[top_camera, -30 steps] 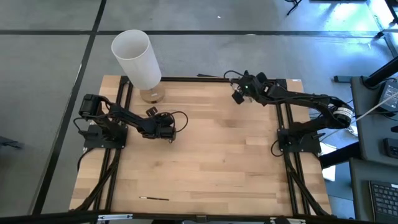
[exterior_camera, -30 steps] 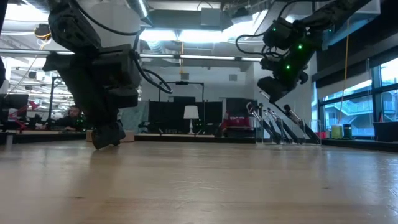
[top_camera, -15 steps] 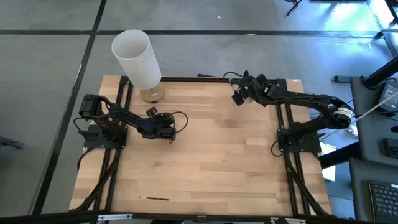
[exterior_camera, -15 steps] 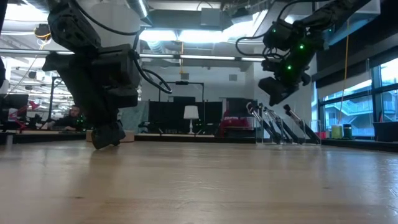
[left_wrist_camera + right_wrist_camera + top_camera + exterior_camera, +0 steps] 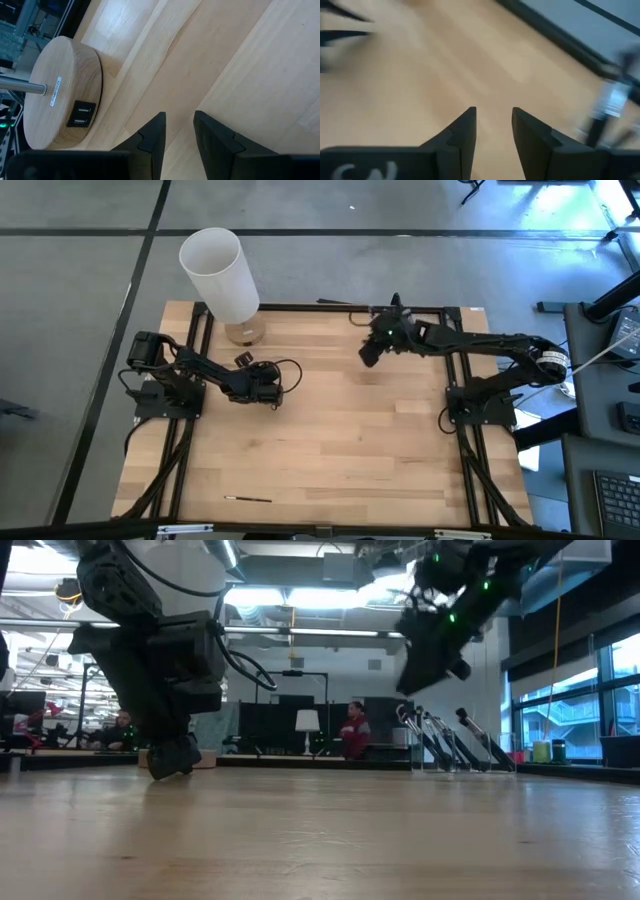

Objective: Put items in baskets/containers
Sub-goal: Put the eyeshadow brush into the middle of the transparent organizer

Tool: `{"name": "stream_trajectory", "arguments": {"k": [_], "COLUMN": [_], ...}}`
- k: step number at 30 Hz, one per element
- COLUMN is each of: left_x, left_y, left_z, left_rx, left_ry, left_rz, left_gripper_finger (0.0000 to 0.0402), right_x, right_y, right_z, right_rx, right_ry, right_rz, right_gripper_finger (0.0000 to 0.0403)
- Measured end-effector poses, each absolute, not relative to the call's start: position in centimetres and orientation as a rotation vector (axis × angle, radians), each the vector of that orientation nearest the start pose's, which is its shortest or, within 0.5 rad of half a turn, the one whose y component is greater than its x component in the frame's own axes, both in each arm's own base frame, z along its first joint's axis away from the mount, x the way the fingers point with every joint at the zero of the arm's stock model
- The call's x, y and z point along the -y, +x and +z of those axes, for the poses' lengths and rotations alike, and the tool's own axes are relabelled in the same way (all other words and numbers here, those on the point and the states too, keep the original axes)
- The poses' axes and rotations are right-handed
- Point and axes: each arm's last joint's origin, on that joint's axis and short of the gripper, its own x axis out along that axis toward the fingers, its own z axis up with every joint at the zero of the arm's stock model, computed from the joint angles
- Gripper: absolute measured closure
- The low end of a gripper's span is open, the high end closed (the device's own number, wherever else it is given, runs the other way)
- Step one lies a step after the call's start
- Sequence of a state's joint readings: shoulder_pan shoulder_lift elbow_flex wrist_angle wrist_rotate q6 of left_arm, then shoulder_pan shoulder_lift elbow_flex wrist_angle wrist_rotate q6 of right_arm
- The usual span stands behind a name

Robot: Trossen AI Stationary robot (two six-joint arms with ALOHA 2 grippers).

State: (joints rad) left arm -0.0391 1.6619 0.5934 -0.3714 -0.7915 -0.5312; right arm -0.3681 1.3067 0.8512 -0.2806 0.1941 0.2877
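Note:
Several thin black makeup brushes lean in a small clear holder at the table's far edge. One more brush lies flat near the front edge. My right gripper hangs open and empty above the table, left of the holder; nothing lies between its fingers in the right wrist view. My left gripper rests low over the table's left half, open and empty, with bare wood between its fingers.
A lamp with a tall white cylinder shade stands on a round wooden base at the far left corner, close to my left gripper. A thin dark stick lies beyond the far edge. People sit in the room behind.
My right gripper has swung away from the holder at the far edge, toward the table's left and middle, turning as it went. The brushes stay leaning in the holder.

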Motion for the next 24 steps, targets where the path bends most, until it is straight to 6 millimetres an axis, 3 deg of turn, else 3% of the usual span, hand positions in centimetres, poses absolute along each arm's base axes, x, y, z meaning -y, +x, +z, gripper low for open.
{"name": "stream_trajectory", "arguments": {"k": [5,8,13,19,24], "left_x": [-1.1,0.0,2.5,6.3,10.1], "left_y": [22.8,23.1,23.8,22.8,20.7], "left_z": [9.4,10.2,13.3,16.0,17.6], "left_rx": [-1.12,-1.136,-1.049,-1.041,-1.075], "left_ry": [0.171,0.225,0.297,0.306,-0.006], "left_rz": [0.916,0.841,0.69,0.272,-0.069], "left_gripper_finger": [0.03,0.03,0.03,0.03,0.03], "right_x": [7.0,5.4,3.7,2.4,0.9], "right_y": [26.6,27.1,27.4,27.7,28.0], "right_z": [25.2,25.3,25.3,25.6,25.2], "right_rx": [-0.591,-0.576,-0.574,-0.528,-0.532], "right_ry": [0.31,0.312,0.34,0.34,0.304], "right_rz": [-0.509,-0.456,-0.41,-0.431,-0.458], "right_gripper_finger": [0.0279,0.0279,0.0279,0.0279,0.0279]}}
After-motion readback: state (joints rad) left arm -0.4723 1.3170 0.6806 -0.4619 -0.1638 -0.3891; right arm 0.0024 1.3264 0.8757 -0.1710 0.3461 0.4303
